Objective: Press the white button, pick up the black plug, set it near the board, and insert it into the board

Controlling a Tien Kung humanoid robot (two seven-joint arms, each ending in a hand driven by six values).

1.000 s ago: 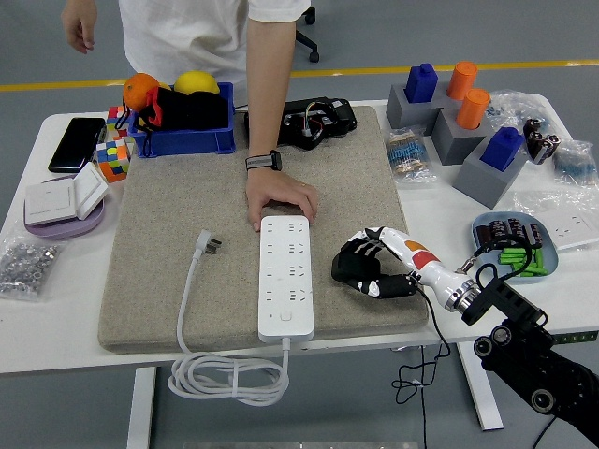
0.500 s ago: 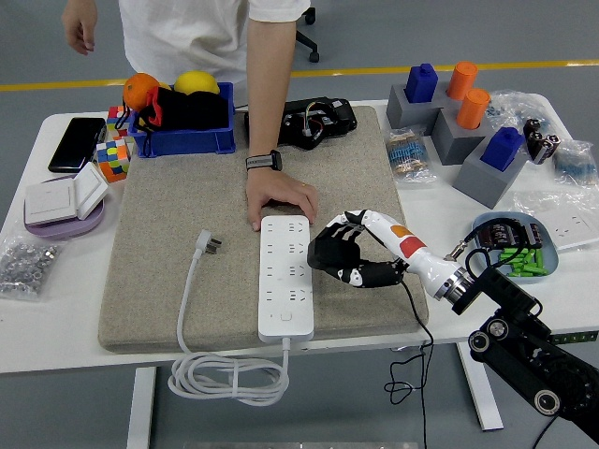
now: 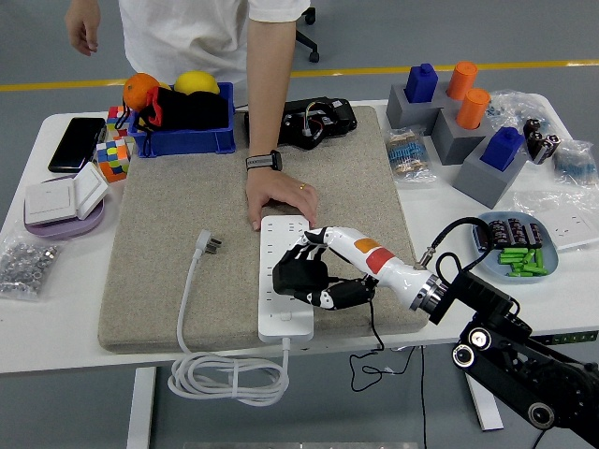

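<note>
A blue bin [image 3: 183,140] and black phone [image 3: 76,143] sit at the table's far left, near puzzle cubes [image 3: 113,155].

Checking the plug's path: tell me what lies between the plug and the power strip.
Head view: nothing lies between the plug and the power strip.

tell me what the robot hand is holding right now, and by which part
The black plug is held. The right hand hangs over the white power strip with fingers curled around the plug. A person's hand presses down on the strip's far end. The white plug lies untouched on the mat.
</note>
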